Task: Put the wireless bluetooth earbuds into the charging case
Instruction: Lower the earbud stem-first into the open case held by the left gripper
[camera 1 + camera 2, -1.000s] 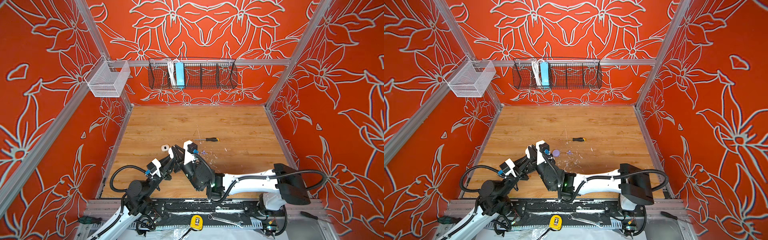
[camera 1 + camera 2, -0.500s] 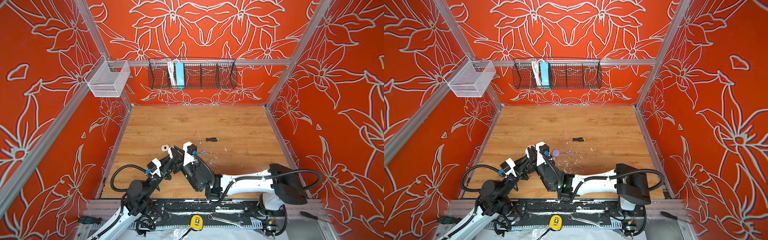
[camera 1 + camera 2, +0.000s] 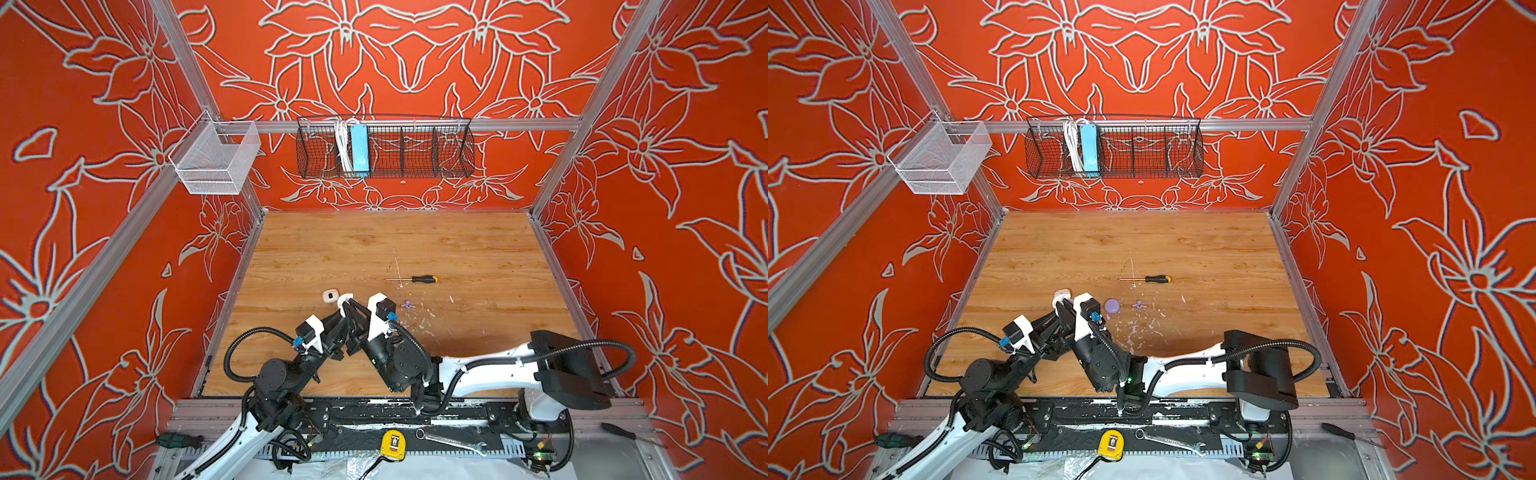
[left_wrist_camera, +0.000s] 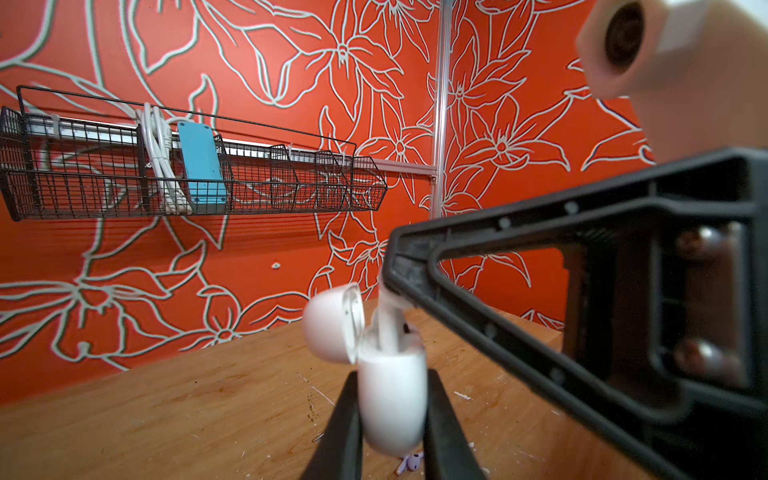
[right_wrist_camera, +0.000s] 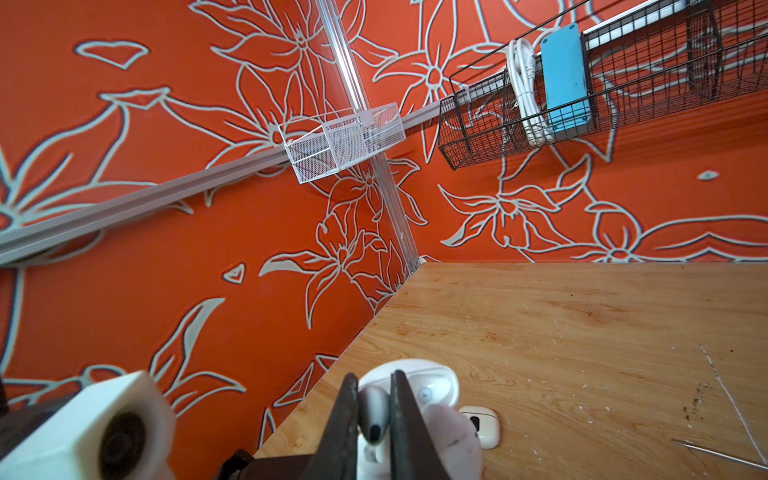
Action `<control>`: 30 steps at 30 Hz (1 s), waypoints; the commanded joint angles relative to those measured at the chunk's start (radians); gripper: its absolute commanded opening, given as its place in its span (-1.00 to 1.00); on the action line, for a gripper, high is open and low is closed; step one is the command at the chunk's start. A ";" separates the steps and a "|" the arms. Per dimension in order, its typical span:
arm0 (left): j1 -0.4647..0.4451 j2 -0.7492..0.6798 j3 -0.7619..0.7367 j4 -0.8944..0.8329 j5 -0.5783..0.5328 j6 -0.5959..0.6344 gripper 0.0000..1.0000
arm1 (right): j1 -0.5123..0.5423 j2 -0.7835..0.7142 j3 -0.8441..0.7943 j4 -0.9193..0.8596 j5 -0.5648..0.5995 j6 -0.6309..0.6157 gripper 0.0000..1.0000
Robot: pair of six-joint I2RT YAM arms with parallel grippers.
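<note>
The left gripper is pressed on both sides of a white case, upright, with the lid open. The right gripper pinches a white earbud, and its stem goes down into the case. Two lilac earbuds lie near on the table, to the right

bench: wood-grain top, matt, scuffed, flecked with white paint. charging case: white plastic, smooth, glossy. white earbud: same glossy plastic. left fingers: black plastic, matt. wire basket on far wall: black metal wire. mesh basket far left: fine white metal mesh. frame rails: bare metal, satin. walls: matt orange print. lilac earbuds: smooth plastic. screwdriver: thin metal shaft, dark handle.
</note>
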 commanded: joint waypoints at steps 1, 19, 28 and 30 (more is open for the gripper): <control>0.001 -0.015 -0.049 0.055 -0.026 -0.006 -1.00 | 0.013 0.022 -0.026 0.001 0.058 -0.029 -0.92; 0.001 -0.015 -0.049 0.053 -0.007 0.006 -1.00 | 0.015 0.021 0.084 -0.146 0.109 -0.080 -0.91; 0.001 -0.015 -0.049 0.053 -0.004 0.008 -1.00 | 0.015 0.006 0.092 -0.197 0.093 -0.048 -0.91; 0.001 -0.015 -0.048 0.052 -0.004 0.007 -1.00 | 0.015 0.000 0.083 -0.195 0.081 -0.040 -0.91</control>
